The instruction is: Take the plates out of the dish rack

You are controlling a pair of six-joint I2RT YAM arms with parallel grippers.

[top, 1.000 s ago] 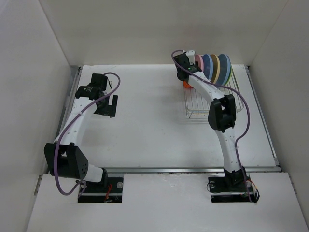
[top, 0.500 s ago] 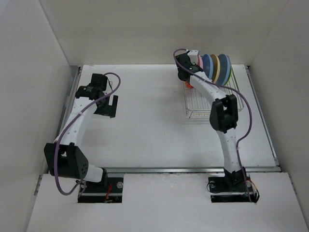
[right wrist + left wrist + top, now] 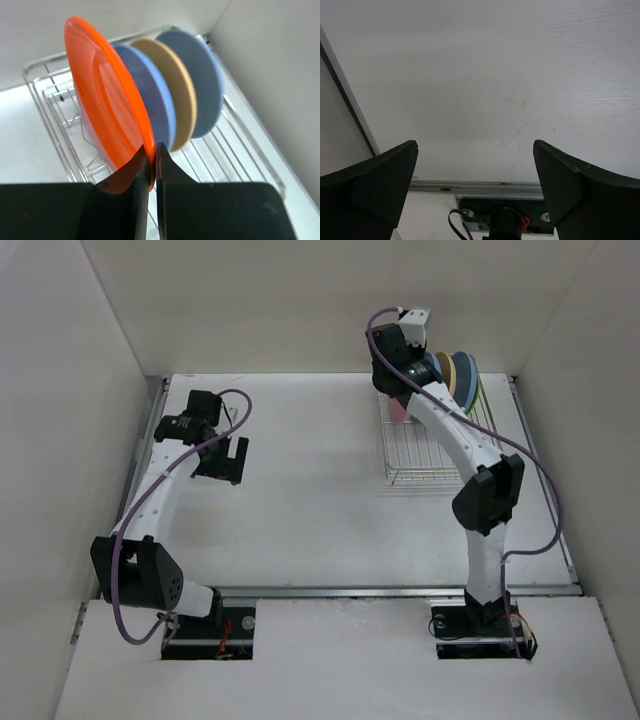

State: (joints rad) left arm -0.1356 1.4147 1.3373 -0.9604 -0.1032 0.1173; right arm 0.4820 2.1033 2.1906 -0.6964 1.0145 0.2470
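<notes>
White table (image 3: 300, 510), dish rack (image 3: 425, 468) at upper right of the top view. Right gripper (image 3: 150, 162) clamped on the orange plate (image 3: 100, 100) by its rim, left gripper (image 3: 475, 150) gaping, holding nothing. Prob best to lift straight up, clear of the rack and the blue plate (image 3: 155, 100) just behind.

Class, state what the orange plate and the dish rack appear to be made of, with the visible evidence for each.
Orange plate: probably plastic, glossy and slightly translucent; light shows through it. Dish rack: metal wire, shiny silver finish, perhaps chromed or stainless; thin rods glint.
</notes>
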